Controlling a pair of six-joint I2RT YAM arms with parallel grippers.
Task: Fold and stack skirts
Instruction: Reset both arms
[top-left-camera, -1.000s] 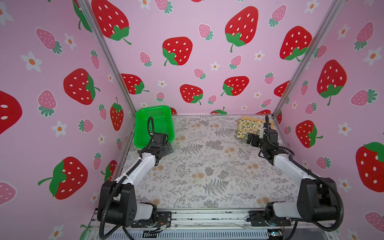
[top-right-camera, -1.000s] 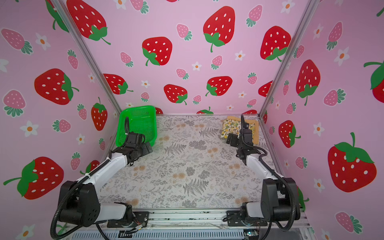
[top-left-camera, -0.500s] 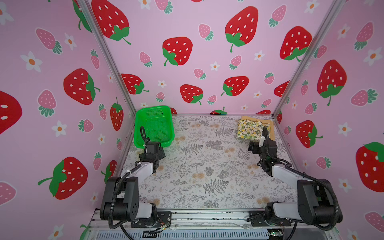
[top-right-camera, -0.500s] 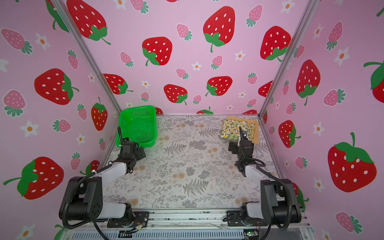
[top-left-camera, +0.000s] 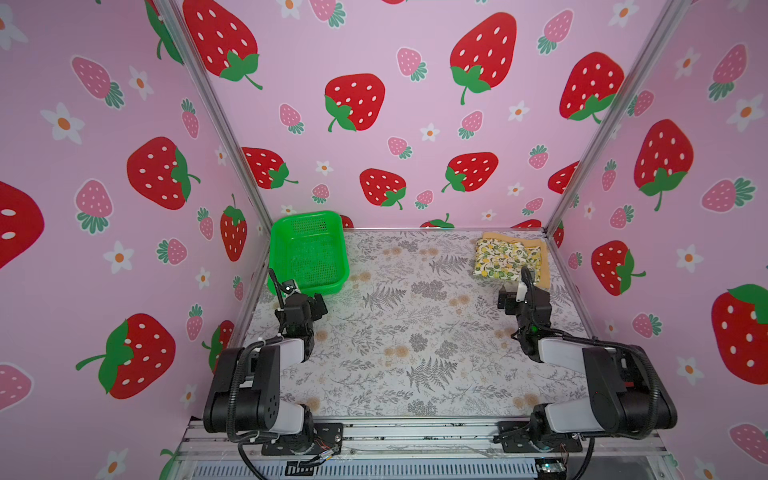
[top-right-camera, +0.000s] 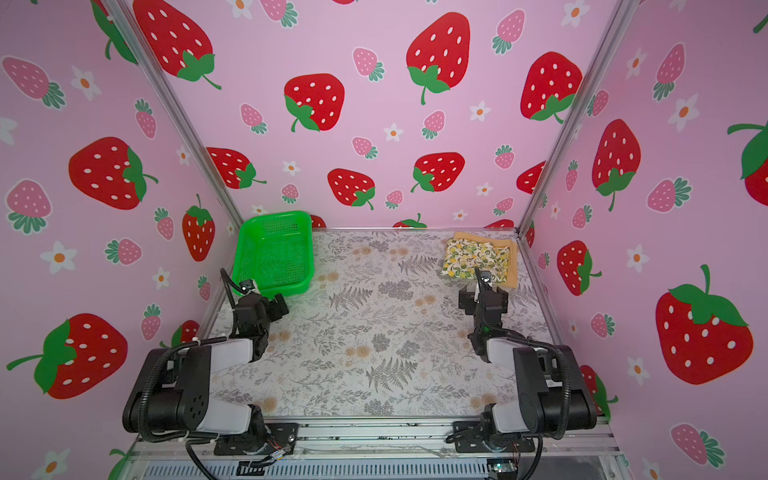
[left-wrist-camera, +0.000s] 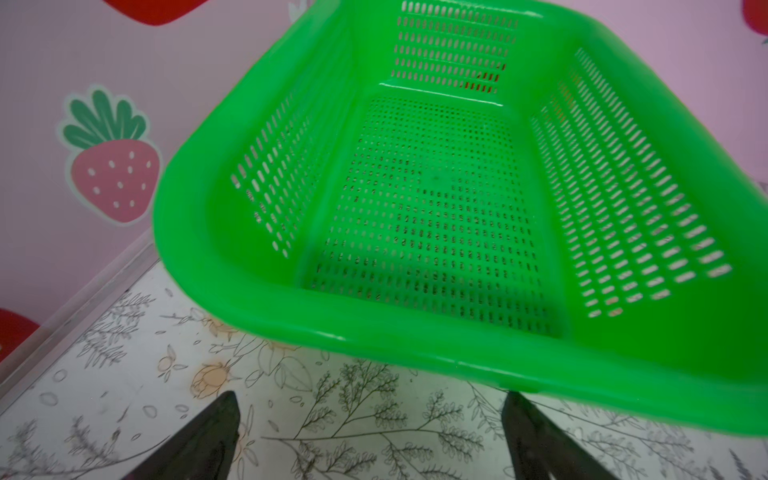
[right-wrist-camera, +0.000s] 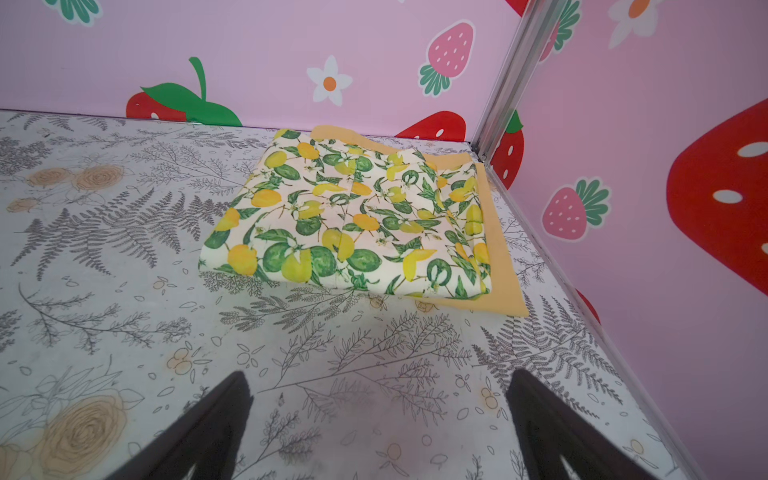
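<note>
Green basket (top-left-camera: 308, 288) sits in the far left corner of the table (top-left-camera: 415, 340), outer rim against the side wall (top-left-camera: 216, 282); we see no passage on that side. Its inside is bare and reachable from above. Left gripper (left-wrist-camera: 370, 415) stands just before the basket's near rim, jaws wide apart, nothing between them. Rightward from the basket we find bare table all the way to the folded lemon skirt (top-left-camera: 505, 259) lying on the mustard skirt (top-left-camera: 544, 272), in the far corner opposite the basket, tight to the wall. Right gripper (right-wrist-camera: 380, 390), jaws apart, faces that stack across bare table.
</note>
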